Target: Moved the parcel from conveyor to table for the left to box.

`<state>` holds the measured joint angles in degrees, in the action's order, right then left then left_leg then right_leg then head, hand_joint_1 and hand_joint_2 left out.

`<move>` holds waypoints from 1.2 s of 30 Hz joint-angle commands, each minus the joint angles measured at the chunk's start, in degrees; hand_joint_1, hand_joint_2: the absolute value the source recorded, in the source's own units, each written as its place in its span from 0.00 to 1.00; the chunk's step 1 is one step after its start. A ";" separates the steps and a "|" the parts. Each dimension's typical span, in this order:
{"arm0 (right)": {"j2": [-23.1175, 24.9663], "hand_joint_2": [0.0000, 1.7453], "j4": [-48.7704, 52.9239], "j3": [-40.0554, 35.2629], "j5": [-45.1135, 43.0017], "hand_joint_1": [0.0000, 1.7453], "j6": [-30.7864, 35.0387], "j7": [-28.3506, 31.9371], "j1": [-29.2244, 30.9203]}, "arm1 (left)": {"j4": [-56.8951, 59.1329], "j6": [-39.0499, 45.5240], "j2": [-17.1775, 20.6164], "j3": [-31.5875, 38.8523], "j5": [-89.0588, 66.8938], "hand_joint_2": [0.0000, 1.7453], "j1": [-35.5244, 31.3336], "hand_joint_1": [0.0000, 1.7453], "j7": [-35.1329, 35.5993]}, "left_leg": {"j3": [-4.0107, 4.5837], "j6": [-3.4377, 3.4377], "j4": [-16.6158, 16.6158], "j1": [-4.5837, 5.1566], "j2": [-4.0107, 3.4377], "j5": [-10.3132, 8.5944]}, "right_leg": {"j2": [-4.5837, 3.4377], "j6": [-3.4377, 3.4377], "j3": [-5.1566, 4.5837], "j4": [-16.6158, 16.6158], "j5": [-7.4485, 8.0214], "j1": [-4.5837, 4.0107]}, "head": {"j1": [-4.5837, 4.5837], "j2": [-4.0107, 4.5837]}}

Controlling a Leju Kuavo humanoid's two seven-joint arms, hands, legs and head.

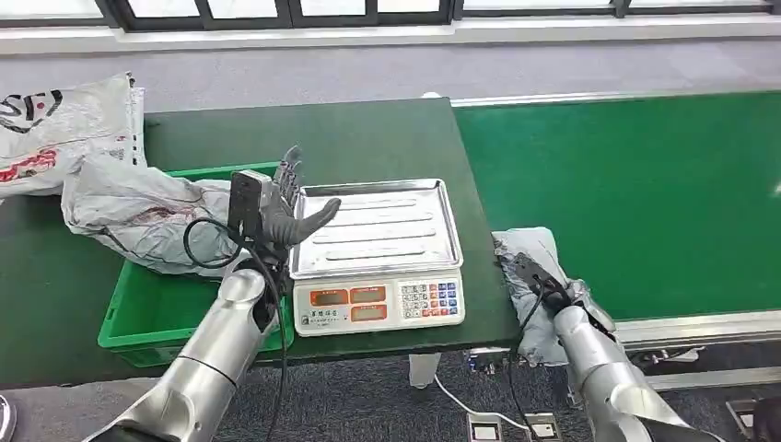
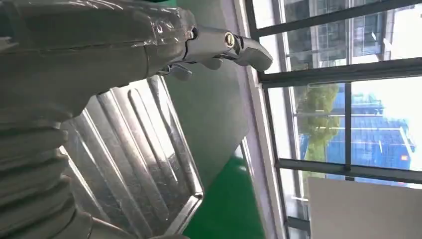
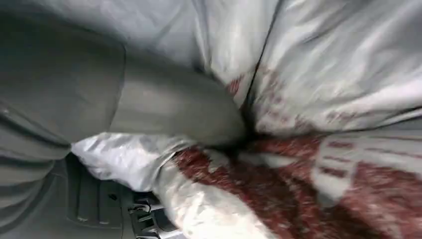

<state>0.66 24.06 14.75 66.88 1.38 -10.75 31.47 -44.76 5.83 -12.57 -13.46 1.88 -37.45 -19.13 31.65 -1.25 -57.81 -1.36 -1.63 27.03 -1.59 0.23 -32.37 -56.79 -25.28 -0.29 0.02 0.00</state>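
Low, right robot hand [image 1: 543, 287] gripping parcel [image 1: 525, 262] beside scale [image 1: 378, 267] edge

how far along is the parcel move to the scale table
Early-middle. Done: the right hand grips a grey parcel, off the conveyor belt at the table's edge. In hand: carrying it over. Left: the scale tray is bare; the left hand hangs open beside it, above the green box.
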 commanded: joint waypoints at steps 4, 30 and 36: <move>3.26 1.00 0.46 -0.74 -3.95 1.00 9.92 2.92 -3.04 | -2.14 1.98 3.21 -1.59 -1.39 1.00 3.00 0.00 1.78 | 0.58 0.01 0.01 0.02 0.15 -0.13 | 0.15 0.00 -0.54 -0.02 0.10 0.03 | 0.00 0.00; -7.07 1.00 57.02 -19.50 -34.67 1.00 37.64 20.93 -5.59 | -1.65 3.64 2.00 -1.99 -1.91 1.00 2.29 0.00 -1.18 | 1.89 0.38 0.03 1.02 1.42 -0.89 | 1.38 -0.33 -2.31 -0.62 0.13 0.87 | 0.00 0.02; -5.43 1.00 51.46 -25.06 -34.71 1.00 32.94 19.18 -1.97 | -3.14 3.81 2.60 -1.73 -1.50 1.00 3.43 0.00 -1.69 | 1.87 0.38 0.05 0.98 1.29 -0.89 | 1.24 -0.33 -2.31 -0.59 0.19 0.85 | 0.00 0.00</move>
<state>-4.28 80.08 -0.85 32.79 38.82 10.14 24.13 -48.89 9.27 -11.45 -13.57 -0.26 -33.06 -20.55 33.63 -0.87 -57.84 -0.37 -0.22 26.12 -0.24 -0.13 -34.74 -57.45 -25.11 0.57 0.02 0.00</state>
